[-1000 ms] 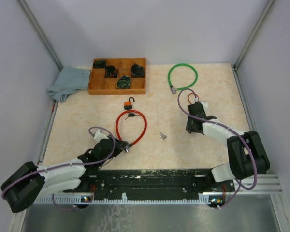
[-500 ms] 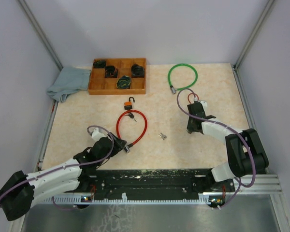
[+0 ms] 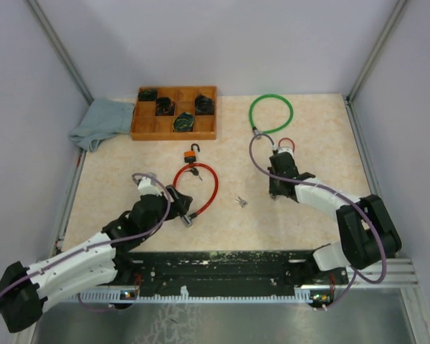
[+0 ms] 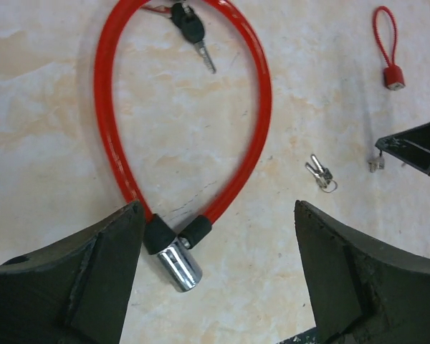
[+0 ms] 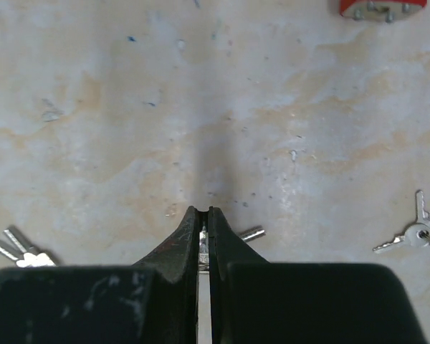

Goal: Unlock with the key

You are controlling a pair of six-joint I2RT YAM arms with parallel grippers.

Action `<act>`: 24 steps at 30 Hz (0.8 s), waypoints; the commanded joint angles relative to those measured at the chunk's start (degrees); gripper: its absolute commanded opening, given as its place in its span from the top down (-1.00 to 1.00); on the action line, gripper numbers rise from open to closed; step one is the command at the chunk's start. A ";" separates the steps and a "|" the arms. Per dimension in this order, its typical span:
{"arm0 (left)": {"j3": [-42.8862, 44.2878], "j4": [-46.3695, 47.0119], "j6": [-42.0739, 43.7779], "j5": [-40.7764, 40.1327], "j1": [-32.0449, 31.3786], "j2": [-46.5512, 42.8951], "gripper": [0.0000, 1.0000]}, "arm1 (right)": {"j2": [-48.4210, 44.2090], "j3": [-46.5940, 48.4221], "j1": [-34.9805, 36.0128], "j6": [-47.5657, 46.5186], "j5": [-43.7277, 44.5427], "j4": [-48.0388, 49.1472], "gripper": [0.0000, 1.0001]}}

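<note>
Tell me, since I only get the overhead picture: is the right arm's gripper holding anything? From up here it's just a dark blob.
Observer: Yes. Its wrist camera shows the right gripper shut on a small silver key, whose tip pokes out to one side.
Operator: And the left one, by the red loop?
Observer: The left gripper is wide open, with the silver barrel of the red cable lock lying between its jaws, not gripped.
Operator: Any spare keys?
Observer: Two more bunches lie on the table: ringed keys on one side of the right gripper, another pair on the other.
</note>
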 commanded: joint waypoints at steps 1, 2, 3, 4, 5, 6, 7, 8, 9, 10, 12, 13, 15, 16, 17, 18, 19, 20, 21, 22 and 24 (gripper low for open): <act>2.84 8.44 8.75 6.33 0.89 2.31 -0.78 | -5.77 1.80 3.19 -5.25 -2.48 5.53 1.00; 3.56 9.36 9.49 8.01 1.34 3.44 -0.78 | -6.69 1.63 3.79 -5.95 -3.09 6.82 1.00; 4.26 10.10 10.03 9.68 1.88 4.52 -0.77 | -7.71 1.20 4.37 -6.72 -3.70 8.14 1.00; 5.02 11.01 10.56 12.43 2.94 5.88 -0.77 | -8.88 0.44 4.94 -7.66 -4.75 9.60 1.00; 5.73 12.08 11.33 15.17 3.86 6.98 -0.76 | -10.03 -0.23 5.62 -8.43 -5.73 11.43 1.00; 6.35 13.34 11.59 17.61 4.56 8.21 -0.75 | -11.31 -1.07 6.17 -9.03 -6.68 13.28 1.00; 6.71 14.87 12.06 20.09 5.02 9.43 -0.74 | -12.48 -1.87 6.58 -9.41 -7.76 15.20 1.00; 6.92 16.55 12.61 22.17 5.35 10.45 -0.74 | -13.78 -2.41 7.05 -9.96 -8.90 16.83 1.00; 7.12 18.35 13.11 24.14 5.58 11.54 -0.73 | -14.73 -2.80 7.58 -10.35 -9.63 18.07 1.00; 7.32 19.87 13.52 25.99 5.72 12.34 -0.73 | -15.50 -3.16 8.36 -10.97 -10.05 19.51 1.00; 7.53 23.12 13.96 29.01 5.93 13.87 -0.72 | -16.79 -4.05 10.37 -12.63 -10.97 22.60 1.00; 7.60 24.25 13.97 30.08 6.02 14.33 -0.72 | -17.43 -4.74 11.36 -13.85 -11.60 24.52 1.00; 8.11 25.78 13.80 31.36 6.34 15.02 -0.71 | -18.61 -6.69 13.54 -16.70 -12.07 29.12 1.00; 8.40 26.35 13.73 31.94 6.69 15.25 -0.71 | -19.15 -7.88 14.55 -18.82 -12.77 31.69 1.00; 8.81 26.71 13.65 32.72 7.12 15.45 -0.70 | -19.62 -8.96 15.27 -20.13 -13.59 34.11 1.00; 9.10 27.25 13.74 33.62 7.50 15.75 -0.70 | -20.04 -9.85 15.87 -21.16 -14.39 36.32 1.00; 9.31 28.05 13.99 34.48 7.71 15.96 -0.69 | -20.50 -10.64 16.28 -21.63 -14.95 38.76 1.00; 9.37 29.32 14.29 35.59 7.81 16.54 -0.69 | -20.97 -10.96 16.50 -21.54 -15.43 39.98 1.00; 9.28 30.66 14.58 36.30 7.78 17.04 -0.69 | -21.35 -11.04 16.60 -21.11 -16.01 40.82 1.00; 8.98 32.12 14.79 37.00 7.77 17.68 -0.69 | -21.81 -10.89 16.74 -20.68 -16.62 41.48 1.00; 8.05 35.56 14.82 38.38 7.77 19.13 -0.67 | -22.23 -10.07 17.44 -19.85 -16.84 42.27 1.00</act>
